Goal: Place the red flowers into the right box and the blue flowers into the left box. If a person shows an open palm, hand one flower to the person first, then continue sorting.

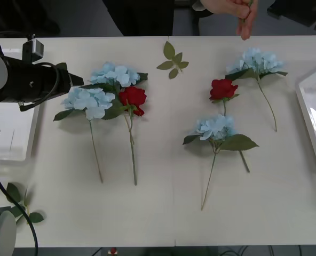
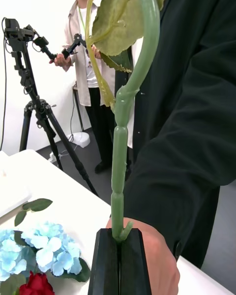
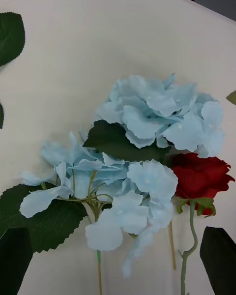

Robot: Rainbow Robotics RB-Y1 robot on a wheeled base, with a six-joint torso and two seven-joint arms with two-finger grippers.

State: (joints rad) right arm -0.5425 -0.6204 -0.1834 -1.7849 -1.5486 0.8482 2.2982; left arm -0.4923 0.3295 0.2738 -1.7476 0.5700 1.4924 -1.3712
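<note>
Right wrist view: right end effector [image 2: 119, 263] clamps a green flower stem [image 2: 118, 187], a person's hand [image 2: 160, 265] just behind it. Left end effector [image 3: 118, 260], fingers apart, hovers over blue flowers [image 3: 147, 123] and a red flower [image 3: 204, 177] on the counter [image 1: 163, 213].

I see open table [image 1: 163, 133] between the two flower groups; a person's hand [image 1: 238, 13] is at the far edge, right of centre.
</note>
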